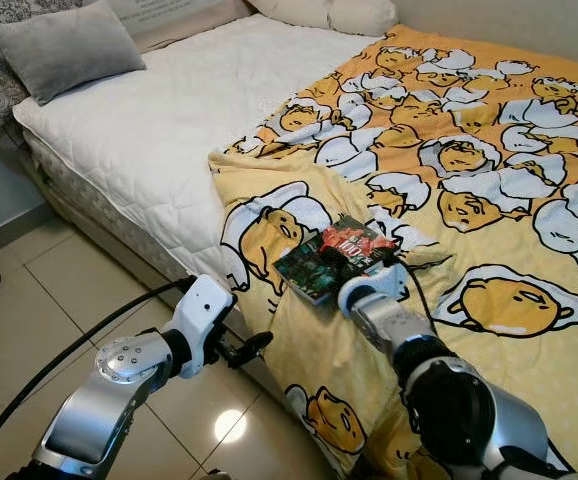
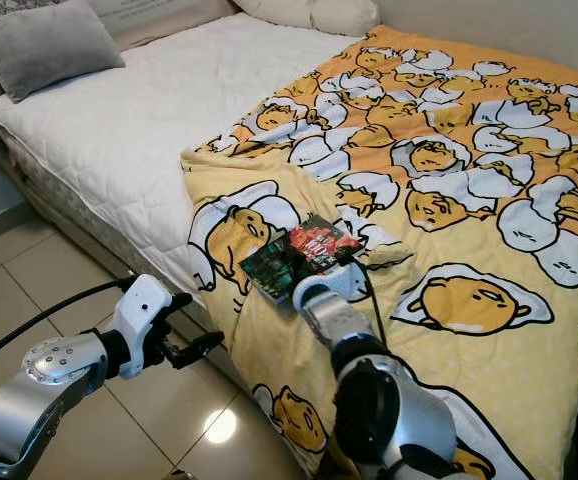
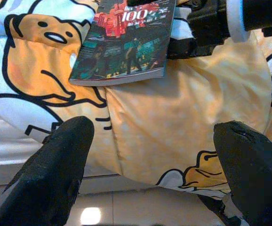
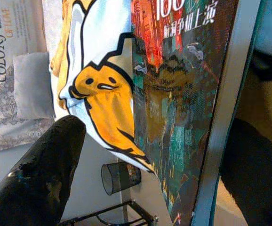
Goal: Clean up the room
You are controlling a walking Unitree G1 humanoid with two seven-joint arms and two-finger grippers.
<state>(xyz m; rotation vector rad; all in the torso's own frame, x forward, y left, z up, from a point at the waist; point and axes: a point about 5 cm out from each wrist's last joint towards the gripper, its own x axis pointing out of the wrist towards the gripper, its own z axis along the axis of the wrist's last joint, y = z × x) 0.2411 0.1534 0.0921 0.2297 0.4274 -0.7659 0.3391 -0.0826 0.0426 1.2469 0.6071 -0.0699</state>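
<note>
Centrally in the left eye view lay a thin paperback book with a dark cover of red and teal city artwork [image 1: 334, 258], raised off the yellow blanket printed with white-and-orange cartoon egg characters [image 1: 489, 160], close to the blanket's near edge where the cloth draped over the side of the bed. The blanket covered the right half of the frame; the white quilted mattress [image 1: 159, 120] showed bare in the upper left, with a grey square pillow [image 1: 64, 45] at the top left corner and pale pillows [image 1: 329, 12] along the top edge.

The right hand [image 1: 374, 262] reached in from the lower right on its silver arm and met the book at its right-hand end. In the right wrist view the book's cover and pale edge [image 4: 192, 117] ran between the two black fingers [image 4: 42, 174], one on each side, so the hand looked set around the book, though whether the fingers actually pressed on it could not be told.

The left hand [image 1: 247, 349] hovered at the lower left of the frame, beside the bed and over the beige tiled floor [image 1: 69, 290], well apart from the book. In the left wrist view its fingers [image 3: 56, 174] stood wide and released, with the book [image 3: 126, 42] and the blanket beyond them. A black wire-mesh bin [image 4: 119, 176] stood on the floor in the right wrist view.
</note>
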